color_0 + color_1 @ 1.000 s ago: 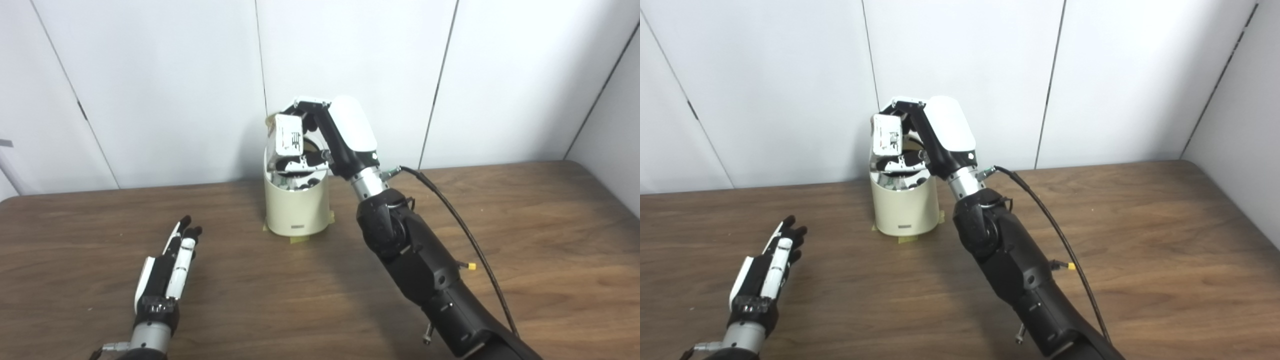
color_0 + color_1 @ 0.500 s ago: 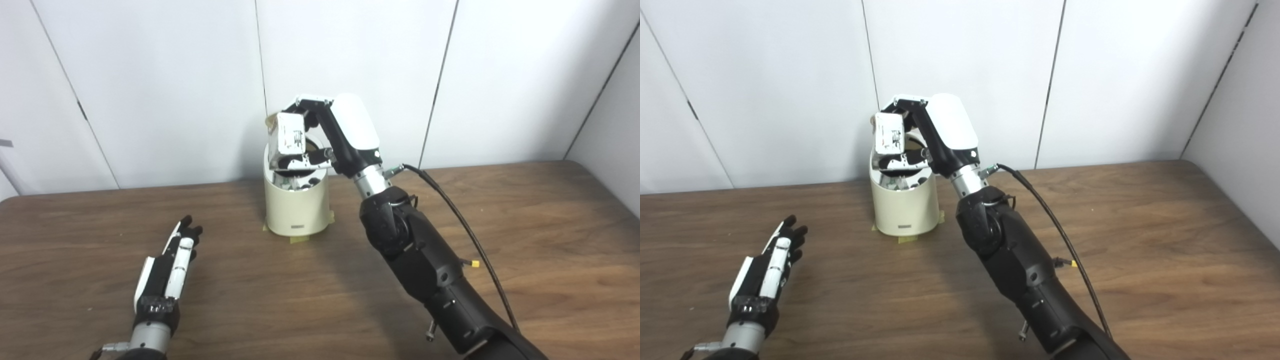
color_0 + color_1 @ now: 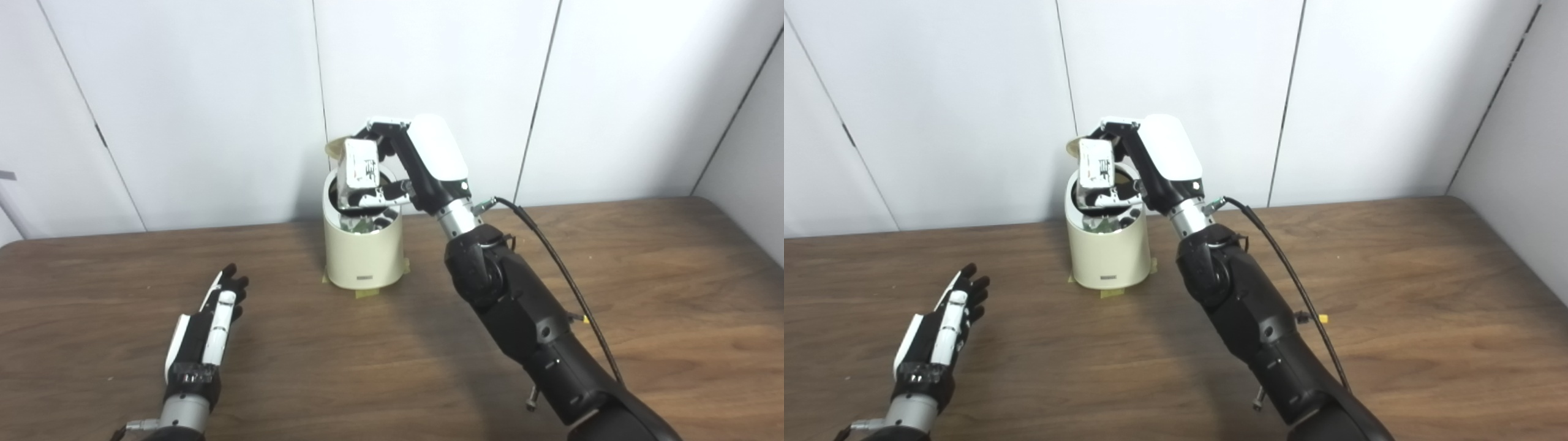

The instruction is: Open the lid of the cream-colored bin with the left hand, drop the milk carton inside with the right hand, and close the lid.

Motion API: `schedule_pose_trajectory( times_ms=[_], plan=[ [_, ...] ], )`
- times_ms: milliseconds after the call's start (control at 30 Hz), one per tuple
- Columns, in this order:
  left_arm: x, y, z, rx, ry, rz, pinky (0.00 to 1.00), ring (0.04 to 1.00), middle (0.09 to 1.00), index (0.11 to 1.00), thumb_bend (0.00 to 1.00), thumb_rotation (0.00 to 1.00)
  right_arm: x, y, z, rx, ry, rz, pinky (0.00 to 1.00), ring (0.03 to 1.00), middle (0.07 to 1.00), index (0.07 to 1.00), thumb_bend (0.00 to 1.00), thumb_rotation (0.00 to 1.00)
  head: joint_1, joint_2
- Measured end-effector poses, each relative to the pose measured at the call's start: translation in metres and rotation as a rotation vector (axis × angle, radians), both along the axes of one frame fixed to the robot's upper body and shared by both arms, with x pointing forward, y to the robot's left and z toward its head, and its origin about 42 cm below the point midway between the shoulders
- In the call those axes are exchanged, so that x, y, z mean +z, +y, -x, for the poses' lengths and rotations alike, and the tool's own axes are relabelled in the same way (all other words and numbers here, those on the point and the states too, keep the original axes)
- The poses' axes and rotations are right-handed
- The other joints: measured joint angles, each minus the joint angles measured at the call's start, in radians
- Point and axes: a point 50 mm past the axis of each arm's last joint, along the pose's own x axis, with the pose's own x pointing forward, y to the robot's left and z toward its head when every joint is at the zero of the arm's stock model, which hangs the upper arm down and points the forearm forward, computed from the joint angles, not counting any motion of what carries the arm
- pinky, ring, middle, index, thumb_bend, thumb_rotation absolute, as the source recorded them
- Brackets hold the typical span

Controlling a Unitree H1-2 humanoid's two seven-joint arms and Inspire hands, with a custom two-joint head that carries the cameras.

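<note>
The milk carton [image 3: 358,173] is gripped by the right hand [image 3: 411,165] directly above the mouth of the cream-colored bin [image 3: 362,254], whose lid [image 3: 336,147] is raised behind it. The bin stands on the wooden table [image 3: 643,288]. The left hand [image 3: 205,327] hovers above the table, holding nothing, fingers extended, well apart from the bin.

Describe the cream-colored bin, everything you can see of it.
The bin is a short, cream-colored cylinder, smooth like plastic, with a small label low on its front. It stands upright at the back of the wooden table near the wall, on yellowish tape patches. Its lid is raised behind the shiny-rimmed opening. The right hand holds the milk carton over that opening.
</note>
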Motion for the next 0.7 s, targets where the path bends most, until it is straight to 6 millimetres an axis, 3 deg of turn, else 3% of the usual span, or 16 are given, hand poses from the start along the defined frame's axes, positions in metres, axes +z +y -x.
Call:
schedule_pose_trajectory(
  times_ms=[700],
  plan=[
    [-0.002,-0.002,-0.001,-0.003,-0.010,0.005,0.95,0.943,0.927,0.992,0.45,0.96,-0.020,-0.004,-0.013,-0.025,-0.009,0.106,0.38,0.399,0.498,0.514,0.52,0.00,0.000,-0.018]
  ],
)
